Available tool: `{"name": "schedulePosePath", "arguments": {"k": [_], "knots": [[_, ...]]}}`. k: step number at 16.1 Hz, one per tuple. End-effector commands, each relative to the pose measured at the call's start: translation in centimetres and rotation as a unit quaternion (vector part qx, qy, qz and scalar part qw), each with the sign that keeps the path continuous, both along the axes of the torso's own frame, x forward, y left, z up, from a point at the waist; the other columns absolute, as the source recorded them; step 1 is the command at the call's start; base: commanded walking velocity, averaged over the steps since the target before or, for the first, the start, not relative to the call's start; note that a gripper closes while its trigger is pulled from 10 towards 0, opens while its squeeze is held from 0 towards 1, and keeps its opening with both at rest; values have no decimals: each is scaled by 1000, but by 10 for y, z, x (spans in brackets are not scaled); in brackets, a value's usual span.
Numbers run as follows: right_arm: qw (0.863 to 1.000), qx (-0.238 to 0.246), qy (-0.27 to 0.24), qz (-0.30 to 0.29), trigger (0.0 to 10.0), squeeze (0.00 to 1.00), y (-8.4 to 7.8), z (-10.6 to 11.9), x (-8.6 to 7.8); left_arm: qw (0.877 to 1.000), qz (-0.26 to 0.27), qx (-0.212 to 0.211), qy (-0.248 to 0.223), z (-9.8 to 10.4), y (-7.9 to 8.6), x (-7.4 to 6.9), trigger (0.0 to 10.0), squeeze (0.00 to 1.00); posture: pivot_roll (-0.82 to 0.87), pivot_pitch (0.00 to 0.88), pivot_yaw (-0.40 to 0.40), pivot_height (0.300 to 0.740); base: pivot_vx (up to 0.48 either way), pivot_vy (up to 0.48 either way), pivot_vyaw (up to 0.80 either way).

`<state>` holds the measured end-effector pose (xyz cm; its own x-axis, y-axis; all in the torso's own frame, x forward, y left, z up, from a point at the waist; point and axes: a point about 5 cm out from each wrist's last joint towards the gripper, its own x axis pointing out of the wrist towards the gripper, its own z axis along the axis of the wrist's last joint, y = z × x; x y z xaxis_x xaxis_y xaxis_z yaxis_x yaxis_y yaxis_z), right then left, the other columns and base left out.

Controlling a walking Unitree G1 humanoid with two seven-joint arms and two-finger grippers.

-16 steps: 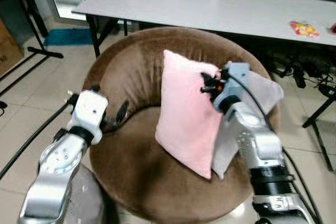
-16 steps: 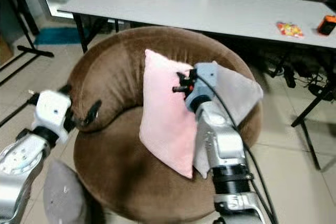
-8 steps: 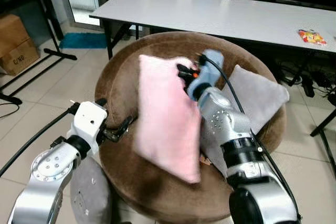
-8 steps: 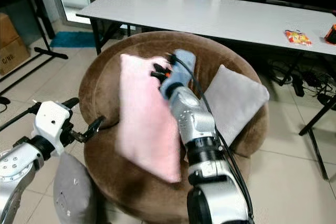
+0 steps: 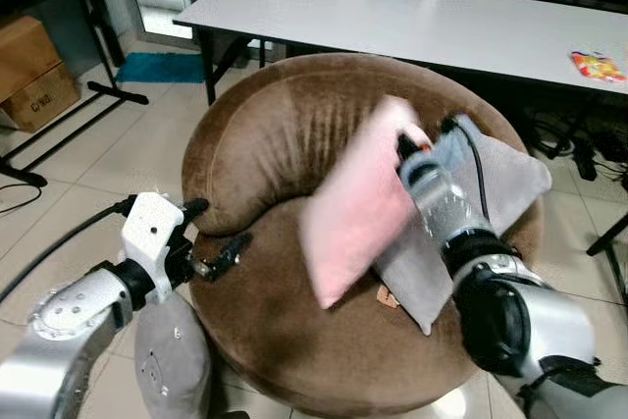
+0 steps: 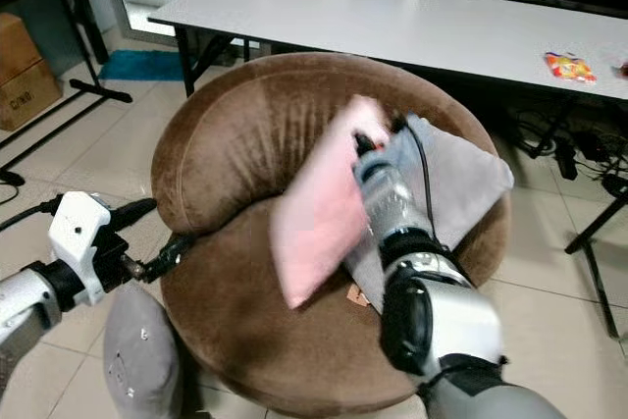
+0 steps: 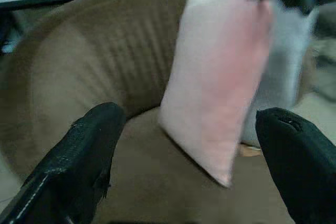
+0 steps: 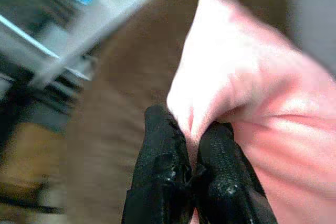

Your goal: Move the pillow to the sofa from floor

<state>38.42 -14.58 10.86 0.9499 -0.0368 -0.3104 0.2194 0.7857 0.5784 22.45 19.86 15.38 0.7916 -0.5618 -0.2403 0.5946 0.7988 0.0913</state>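
While our right gripper (image 8: 191,169) pinched the top corner of the pink pillow (image 5: 358,213), the pillow hung over the seat of the sofa (image 5: 265,134), in the middle of the frame. Its long axis ran slantwise, from the held corner at upper right down to a free corner at lower left, which looked close to the seat; we could not tell whether it touched. The pillow was blurred. Our right arm was plainly the nearer one. Our left gripper (image 5: 218,235) sat at lower left by the sofa's front edge, its fingers (image 7: 86,150) spread and holding nothing, well apart from the pillow. We counted three pillows: the pink one, a grey pillow (image 5: 510,174) against the sofa's right side, and a grey cushion (image 5: 172,365) on the floor at lower left. One sofa, one table (image 5: 412,17).
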Motion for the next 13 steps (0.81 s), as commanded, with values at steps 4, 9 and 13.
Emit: {"name": "schedulePosePath", "arguments": {"k": [4, 9, 13], "knots": [[985, -142, 91, 32, 10000, 0, -12, -36, -19, 999, -27, -11, 12, 9, 1, -4, 10000, 0, 80, 0, -66, 740, 0, 0, 0], [984, -148, 101, 0, 10000, 0, -20, -30, -16, 997, -60, -28, 45, 10, -2, -13, 10000, 0, 85, 0, -71, 740, 0, 0, 0], [990, -128, 59, -10, 10000, 1000, -20, -18, -9, 998, -54, -18, 41, 12, 2, -13, 10000, 0, 90, 0, -75, 740, 0, 0, 0]]}}
